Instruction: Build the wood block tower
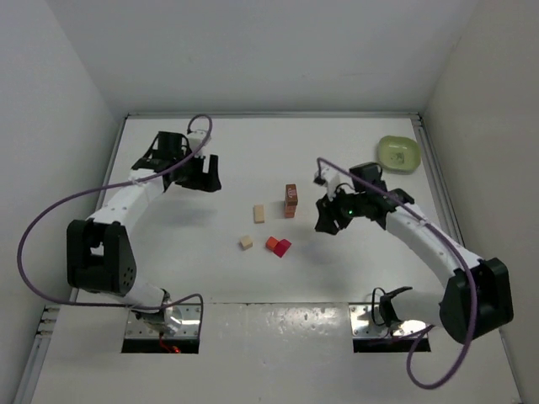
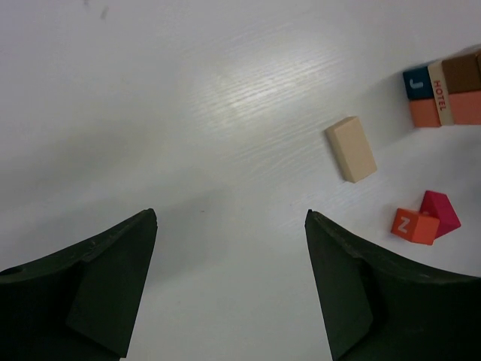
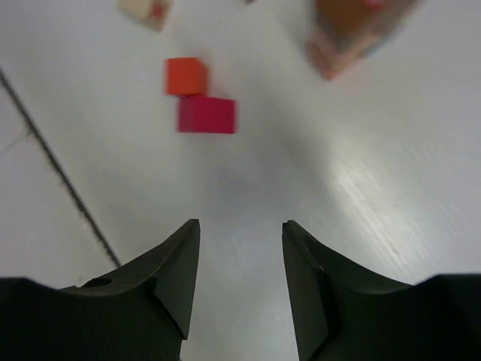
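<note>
Top external view showed you the tower (image 1: 290,201) standing upright near the middle of the table (image 1: 194,252), a narrow column with brown and orange faces. Your left gripper (image 2: 231,219) hung well off to the tower's left, its jaws spread wide with nothing between them. Your right gripper (image 3: 240,229) sat just right of the tower, jaws parted less widely and likewise empty. Loose wood blocks lay nearer you than the tower: a pale flat block (image 1: 259,213), a pale cube (image 1: 245,242), and an orange-red cube (image 1: 273,244) touching a magenta block (image 1: 284,248). A light green bowl (image 1: 398,153) rested at the far right, well apart from the blocks.
</note>
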You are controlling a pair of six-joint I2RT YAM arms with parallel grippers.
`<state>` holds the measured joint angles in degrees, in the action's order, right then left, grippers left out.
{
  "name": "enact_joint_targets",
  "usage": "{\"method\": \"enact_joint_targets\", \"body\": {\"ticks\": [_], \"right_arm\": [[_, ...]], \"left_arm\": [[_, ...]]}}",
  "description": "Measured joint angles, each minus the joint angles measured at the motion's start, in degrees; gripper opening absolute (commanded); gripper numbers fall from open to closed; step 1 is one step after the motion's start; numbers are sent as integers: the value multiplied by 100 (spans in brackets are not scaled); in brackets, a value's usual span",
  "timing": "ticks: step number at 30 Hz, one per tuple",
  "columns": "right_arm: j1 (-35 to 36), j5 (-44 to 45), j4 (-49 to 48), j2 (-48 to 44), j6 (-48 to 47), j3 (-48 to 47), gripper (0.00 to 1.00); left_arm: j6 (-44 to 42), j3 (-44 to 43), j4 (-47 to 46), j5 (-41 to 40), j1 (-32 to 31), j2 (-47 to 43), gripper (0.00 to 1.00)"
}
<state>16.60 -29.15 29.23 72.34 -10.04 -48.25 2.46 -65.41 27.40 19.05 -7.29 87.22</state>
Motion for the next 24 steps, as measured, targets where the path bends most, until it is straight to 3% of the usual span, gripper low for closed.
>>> {"method": "enact_joint_targets", "body": {"ticks": [7,16,24], "right_arm": [[2297,533,-433,321,101,332,54],[3023,1764,-835,2343,831,-1147,50],[3320,2280,-975,3128,1392,-1709,50]], "left_arm": [[-57,308,-17,-2,557,-953,85],[-33,356,354,-9,1049,-1252,85],[20,616,431,-109,1569,-2055,87]]}}
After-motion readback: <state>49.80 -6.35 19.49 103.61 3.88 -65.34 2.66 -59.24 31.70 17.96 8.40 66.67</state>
